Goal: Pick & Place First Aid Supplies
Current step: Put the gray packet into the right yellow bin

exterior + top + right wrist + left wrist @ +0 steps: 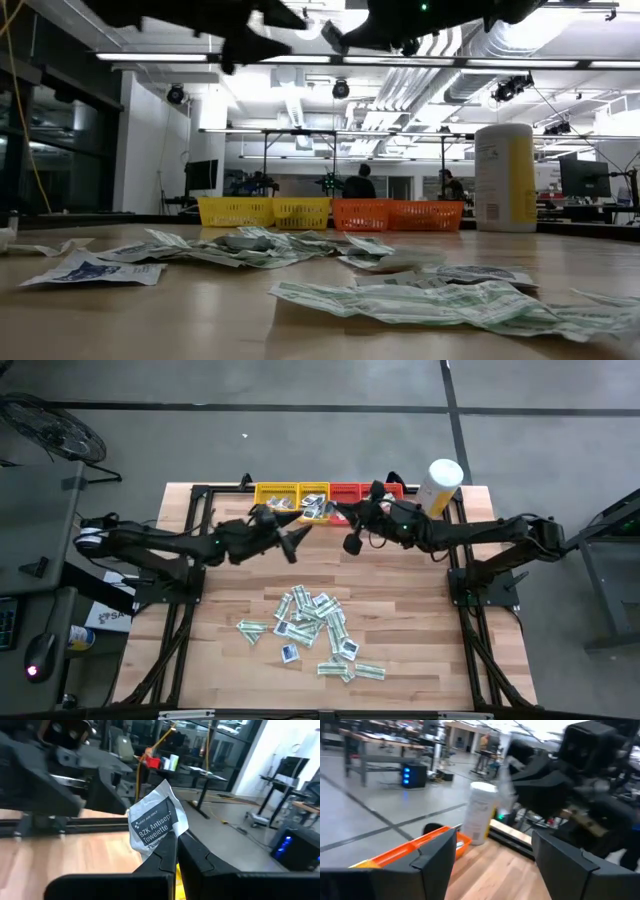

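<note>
Right hand (172,851) pinches crinkled flat paper towelette packet (156,822); left hand (492,857) wide, empty, above trays (300,493).

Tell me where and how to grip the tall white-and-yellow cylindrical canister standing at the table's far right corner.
Grip the tall white-and-yellow cylindrical canister around its mid-body, fingers to either side of the round wall, coming in level from the open table side. It stands upright, and the red plastic tray sits beside it, so that side is probably less clear. Its width may challenge the jaws; the empty, open left gripper seems likelier to fit it.
</note>
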Controlling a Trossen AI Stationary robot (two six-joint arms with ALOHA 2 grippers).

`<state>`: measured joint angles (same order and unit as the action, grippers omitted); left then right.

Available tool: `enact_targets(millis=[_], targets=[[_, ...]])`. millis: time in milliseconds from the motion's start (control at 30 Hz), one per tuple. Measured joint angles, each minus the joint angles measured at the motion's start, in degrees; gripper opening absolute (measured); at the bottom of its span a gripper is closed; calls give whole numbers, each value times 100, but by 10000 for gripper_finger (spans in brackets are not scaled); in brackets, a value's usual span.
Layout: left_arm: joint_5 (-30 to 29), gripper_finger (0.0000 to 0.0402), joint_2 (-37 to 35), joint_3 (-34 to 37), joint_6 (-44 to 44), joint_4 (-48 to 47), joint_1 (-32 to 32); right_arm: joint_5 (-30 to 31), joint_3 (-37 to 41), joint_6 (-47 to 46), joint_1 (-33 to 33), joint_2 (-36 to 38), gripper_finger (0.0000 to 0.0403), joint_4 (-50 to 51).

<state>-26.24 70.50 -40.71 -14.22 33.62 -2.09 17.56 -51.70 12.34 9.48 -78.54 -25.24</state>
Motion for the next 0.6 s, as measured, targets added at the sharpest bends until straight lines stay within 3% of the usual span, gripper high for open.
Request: enact_targets(millis=[100,200,333,600], targets=[[460,261,424,-448,0,-27,-169,-62,2,120,82,12,0,141],[560,261,856,-832,43,-52,-280,-264,0,120,122,15,0,157],[268,261,1259,-1222,166,-64,-295,-139,0,141,122,19,0,350],[-189,261,1357,-1359,243,-74,-280,-162,2,127,144,59,0,586]])
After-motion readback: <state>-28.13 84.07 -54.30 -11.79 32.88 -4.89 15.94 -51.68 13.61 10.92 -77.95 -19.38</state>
